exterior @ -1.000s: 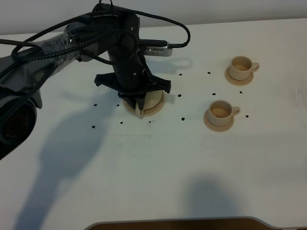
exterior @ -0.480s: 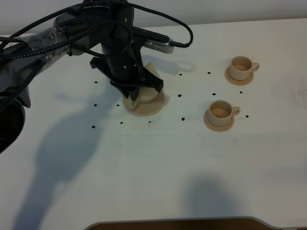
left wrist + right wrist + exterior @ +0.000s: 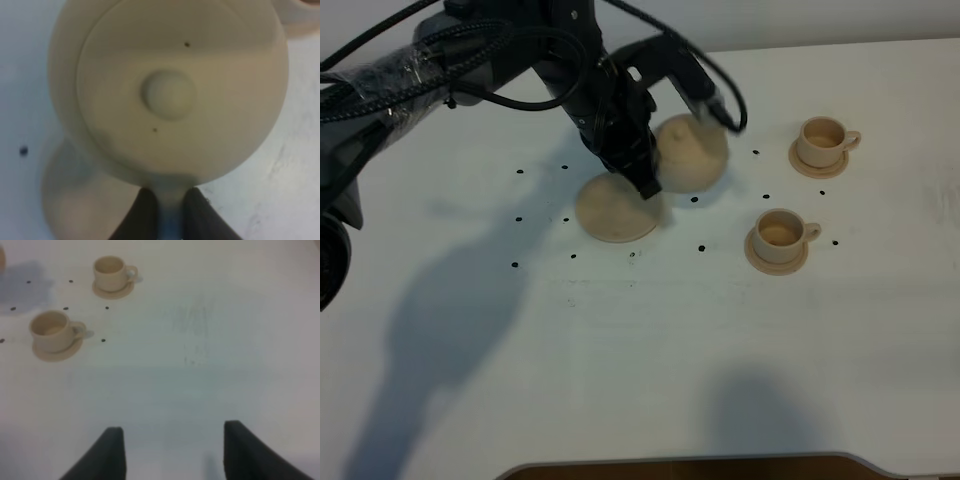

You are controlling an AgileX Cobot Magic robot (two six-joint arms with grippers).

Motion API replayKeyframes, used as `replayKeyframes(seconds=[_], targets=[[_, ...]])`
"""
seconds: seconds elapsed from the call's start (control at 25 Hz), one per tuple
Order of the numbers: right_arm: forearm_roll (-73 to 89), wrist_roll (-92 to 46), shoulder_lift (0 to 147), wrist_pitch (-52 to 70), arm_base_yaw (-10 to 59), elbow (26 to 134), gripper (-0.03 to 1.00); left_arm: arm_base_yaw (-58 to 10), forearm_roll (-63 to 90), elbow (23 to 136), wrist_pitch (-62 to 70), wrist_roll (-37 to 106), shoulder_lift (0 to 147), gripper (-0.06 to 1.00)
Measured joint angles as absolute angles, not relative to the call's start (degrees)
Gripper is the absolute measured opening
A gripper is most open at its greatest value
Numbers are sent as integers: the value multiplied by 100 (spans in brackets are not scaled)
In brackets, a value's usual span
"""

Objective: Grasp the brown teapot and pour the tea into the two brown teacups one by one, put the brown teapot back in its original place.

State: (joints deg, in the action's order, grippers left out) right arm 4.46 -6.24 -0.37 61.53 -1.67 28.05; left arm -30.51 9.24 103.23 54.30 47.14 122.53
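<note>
Since half a second ago the round, squat tan clay teapot point(image 3: 692, 152) has come up off the flat round tan saucer point(image 3: 613, 212) that is its resting place and swung right, towards the cups. It now hangs in the air just beside that bare saucer. The left hand point(image 3: 168, 220) carries it, its two dark fingers point(image 3: 142, 217) pinching the loop handle point(image 3: 169, 195) from either side. Nearest, and out of the high view, the right hand point(image 3: 172, 450) hovers spread and empty over bare white table point(image 3: 210, 340), well apart from the cups. Next out stands the nearer small tan teacup on its matching saucer point(image 3: 778, 232), then the lifted teapot, and farthest the second, like teacup on its saucer point(image 3: 823, 142). As I judge it, three things could go wrong. The grip is on the thin handle alone, so the full body could twist in the pinch and spill onto the table before the spout is over a cup. Nothing holds the knobbed lid point(image 3: 169, 94), so a steep pour may drop it. The cups are small and probably light, so a low spout or the arm reaching over the nearer teacup could knock it off its saucer. No brand, label or writing can be read; the table shows only small black dots point(image 3: 701, 247).
</note>
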Motion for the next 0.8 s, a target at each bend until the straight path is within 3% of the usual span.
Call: replayKeyframes(seconds=[0.48, 0.8], targets=[[451, -619, -37, 6153, -167, 2805, 44, -3498, 170, 10323, 5036, 6608, 12253, 13], [451, -619, -37, 6153, -167, 2805, 44, -3772, -500, 10323, 5022, 6836, 12253, 13]])
